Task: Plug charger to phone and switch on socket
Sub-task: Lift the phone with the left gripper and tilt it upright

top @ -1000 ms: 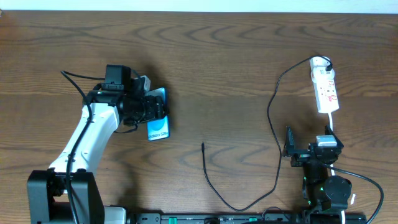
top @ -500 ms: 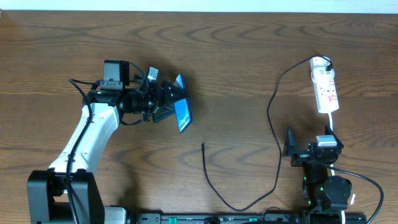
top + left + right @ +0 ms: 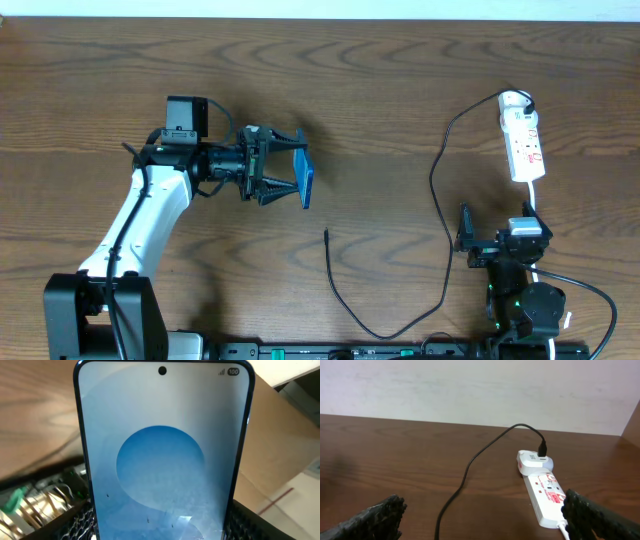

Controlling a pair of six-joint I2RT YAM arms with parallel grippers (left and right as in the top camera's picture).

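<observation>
My left gripper (image 3: 285,166) is shut on the phone (image 3: 303,176), holding it on edge above the table left of centre. In the left wrist view the blue screen (image 3: 162,455) fills the frame between my two fingers. The charger's black cable (image 3: 437,190) runs from the adapter on the socket (image 3: 522,137) down and round to its plug tip (image 3: 327,235), which lies on the table below the phone. My right gripper (image 3: 468,240) is open and empty, low at the right, with the socket (image 3: 544,491) and the cable (image 3: 470,470) ahead of it.
The socket's white cord (image 3: 533,195) runs down toward my right arm's base. A cardboard box (image 3: 285,450) shows behind the phone in the left wrist view. The table's far edge meets a white wall (image 3: 470,390).
My left gripper has lifted the phone off the table, carried it to the right and turned it up on edge. The right arm and the cable have not moved.
</observation>
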